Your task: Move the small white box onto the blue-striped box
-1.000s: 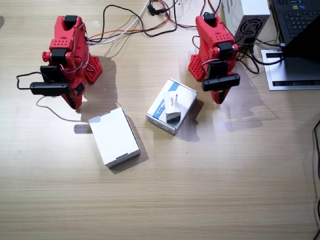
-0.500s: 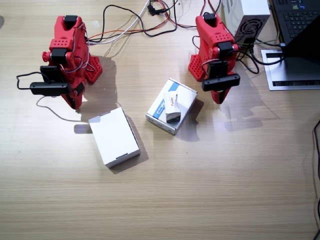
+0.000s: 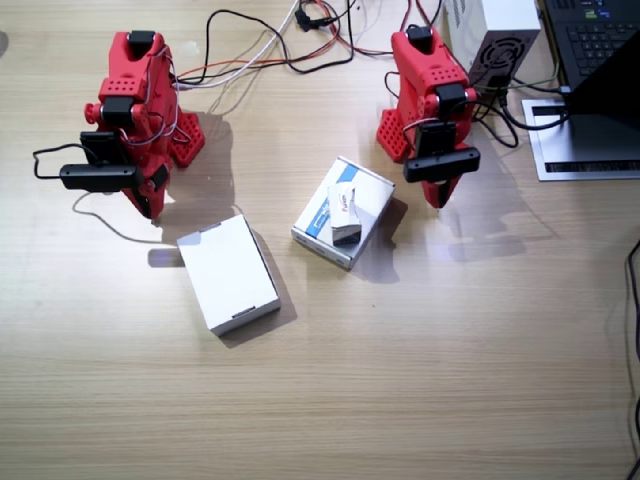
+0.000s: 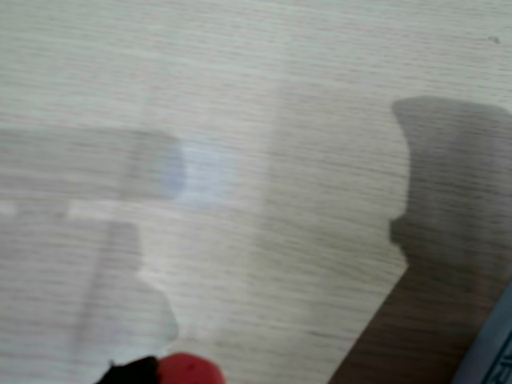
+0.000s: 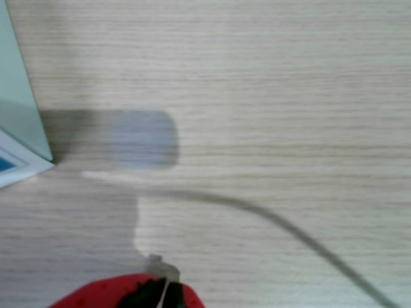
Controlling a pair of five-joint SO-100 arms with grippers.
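Note:
The small white box (image 3: 344,212), a tiny carton with a dark side and red print, lies on top of the blue-striped box (image 3: 372,192) in the middle of the table. No gripper touches either box. My left gripper (image 3: 437,196) hangs tip-down just to the right of the blue-striped box, shut and holding nothing. My right gripper (image 3: 150,205) points down at the table well away from both boxes, also shut and holding nothing. The wrist views show bare wood, shadows, box edges, a thin cable and a red jaw tip at the bottom edge.
A large plain white box (image 3: 228,272) lies near the right arm. Cables (image 3: 270,45) trail along the back edge. A grey power unit (image 3: 497,35) and a laptop (image 3: 595,60) stand behind the left arm. A thin cable (image 5: 282,224) crosses the wood in a wrist view.

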